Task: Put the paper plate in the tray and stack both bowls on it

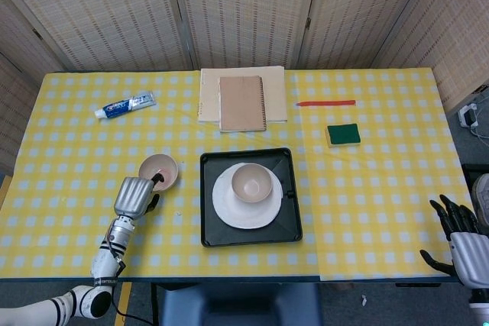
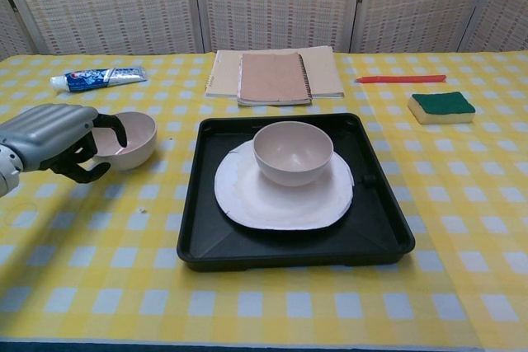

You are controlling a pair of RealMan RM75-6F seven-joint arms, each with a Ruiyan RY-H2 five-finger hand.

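A pink bowl point(image 1: 159, 169) point(image 2: 129, 138) stands on the yellow checked cloth, left of the black tray point(image 1: 286, 223) point(image 2: 384, 232). In the tray lies the white paper plate point(image 1: 229, 213) point(image 2: 252, 201), and a second pale bowl point(image 1: 251, 183) point(image 2: 293, 152) stands upright on it. My left hand point(image 1: 134, 196) point(image 2: 54, 138) is at the pink bowl's near-left side, fingers curved. One dark fingertip hooks over the rim and the thumb sits low outside the wall. The bowl rests on the table. My right hand point(image 1: 460, 236) hangs past the table's near right corner, fingers spread and empty.
A toothpaste tube point(image 1: 124, 104) point(image 2: 97, 78) lies at the back left. Notebooks point(image 1: 242, 101) point(image 2: 273, 77) sit behind the tray. A red pen point(image 1: 326, 103) point(image 2: 400, 79) and a green sponge point(image 1: 344, 134) point(image 2: 441, 106) are at the back right.
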